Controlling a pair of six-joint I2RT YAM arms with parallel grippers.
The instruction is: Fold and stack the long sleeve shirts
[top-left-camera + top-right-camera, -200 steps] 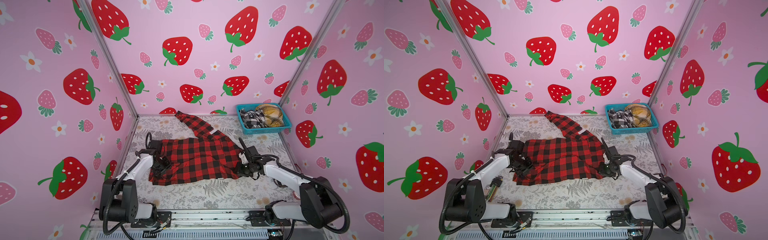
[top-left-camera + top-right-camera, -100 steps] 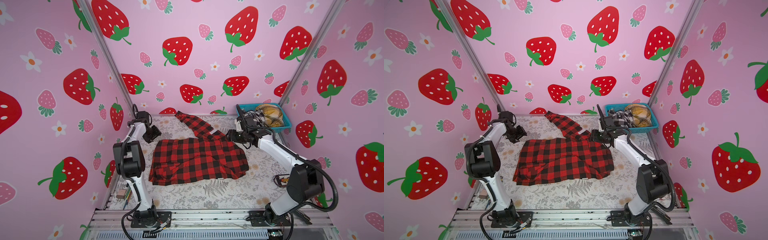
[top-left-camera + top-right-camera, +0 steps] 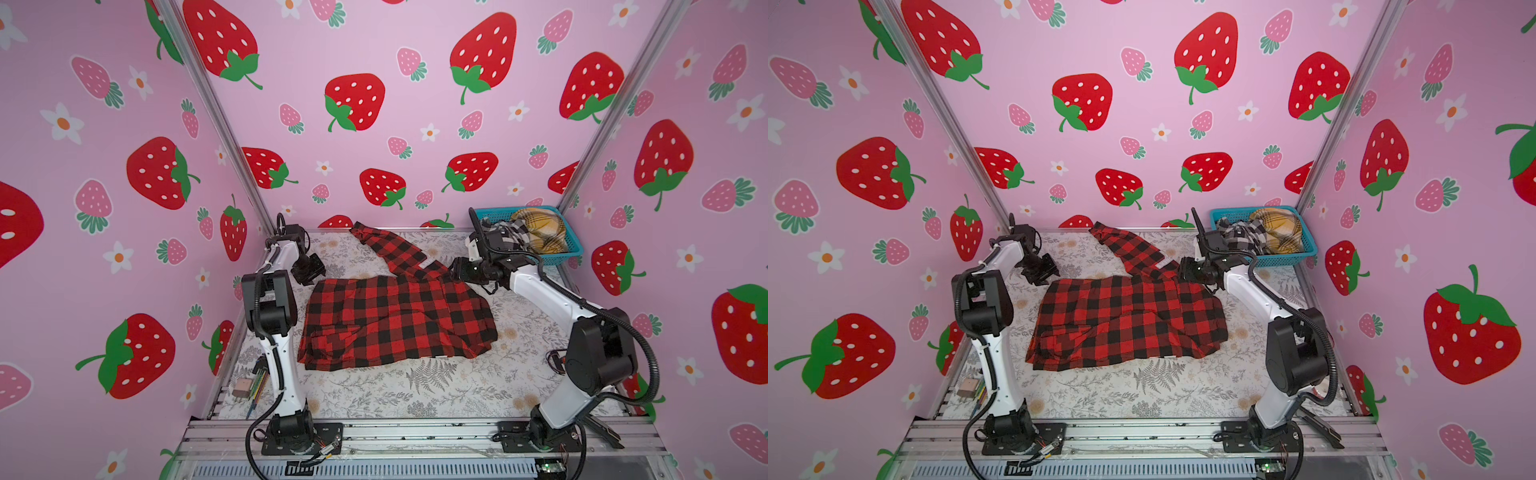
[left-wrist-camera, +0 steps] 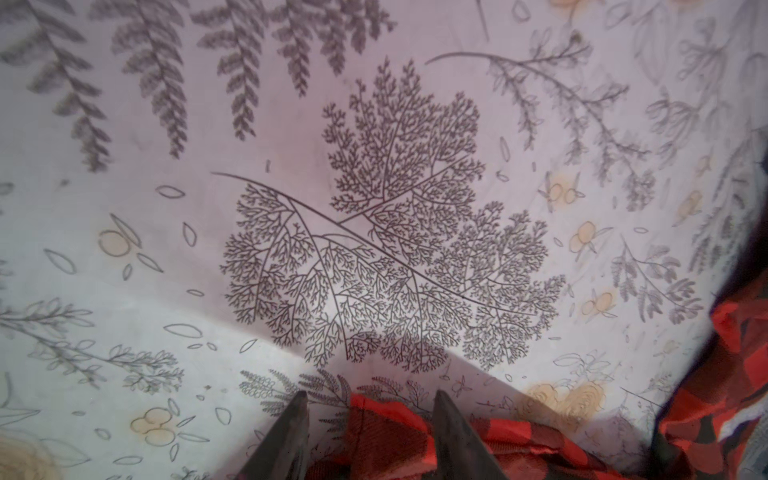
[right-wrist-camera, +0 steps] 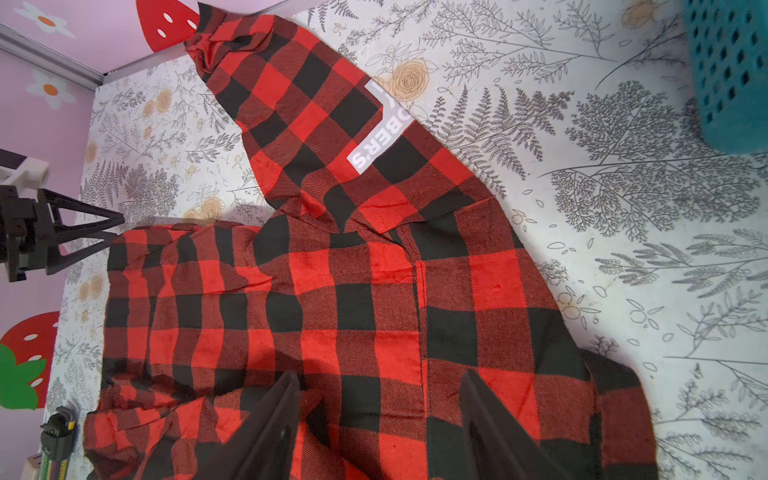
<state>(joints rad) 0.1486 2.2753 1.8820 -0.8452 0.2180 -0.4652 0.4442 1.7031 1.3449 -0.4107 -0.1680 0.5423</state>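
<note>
Red-black plaid shirt (image 3: 395,320) lies spread mid-frame on floral cloth (image 3: 415,390), sleeve (image 3: 388,249) trailing toward upper centre. We read left gripper (image 4: 370,395) parted astride its upper-left corner, right gripper (image 5: 379,374) parted over sleeve root: probably paired pinch for fold; contact unclear.

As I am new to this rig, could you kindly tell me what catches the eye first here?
The red-and-black plaid shirt lies spread across the floral table, one sleeve stretched to the rear. A teal basket of more plaid clothes sits in the far right corner, amid loud strawberry walls.
</note>
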